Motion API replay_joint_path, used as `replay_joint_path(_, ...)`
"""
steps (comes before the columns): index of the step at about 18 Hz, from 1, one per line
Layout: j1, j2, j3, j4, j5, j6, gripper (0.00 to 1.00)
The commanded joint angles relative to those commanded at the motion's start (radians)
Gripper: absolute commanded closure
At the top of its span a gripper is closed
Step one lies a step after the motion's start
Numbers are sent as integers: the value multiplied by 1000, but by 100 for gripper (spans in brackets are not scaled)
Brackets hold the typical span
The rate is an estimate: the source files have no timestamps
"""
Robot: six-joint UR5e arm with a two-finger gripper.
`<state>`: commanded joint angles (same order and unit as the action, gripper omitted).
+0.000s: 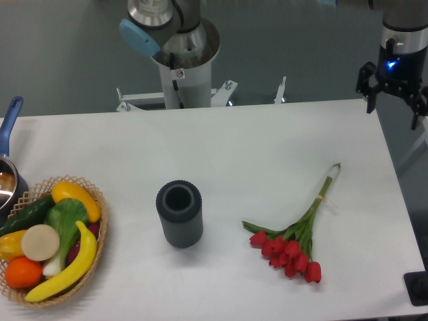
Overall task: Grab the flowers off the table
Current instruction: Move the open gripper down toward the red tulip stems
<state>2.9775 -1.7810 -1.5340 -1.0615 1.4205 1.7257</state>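
The flowers (pixel 294 237), a bunch of red tulips with long green stems tied together, lie flat on the white table (pixel 241 140) at the right, heads toward the front edge and stems pointing back right. My gripper (pixel 394 107) hangs at the far right, above the table's back right corner, well away from the flowers. Its two dark fingers (pixel 369 87) stand apart with nothing between them.
A dark ribbed cylinder (pixel 179 212) stands upright left of the flowers. A wicker basket (pixel 50 244) of fruit and vegetables sits at the front left, a blue-handled pot (pixel 8 170) behind it. The arm's base (pixel 180 60) stands behind the table. A dark object (pixel 418 289) is at the front right edge.
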Motion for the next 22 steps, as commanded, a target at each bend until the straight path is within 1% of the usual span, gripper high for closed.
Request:
replay_joint_path(5,-6,0,-3,0,2,-11,0)
replay_joint_path(8,-9,6,-32,11,-3,-18,0)
replay_joint_path(11,-8,6,-40,11,-18,-35,0)
replay_joint_path(15,-12,6,-52,14,-35,-167,0)
replay_joint_path(17,-23,6,-57,14,-38,-210,0)
replay_joint_path(19,-29,5,-77,17,-40,-253,0)
replay_joint_path(22,-52,-2,-87,52,-41,-311,0)
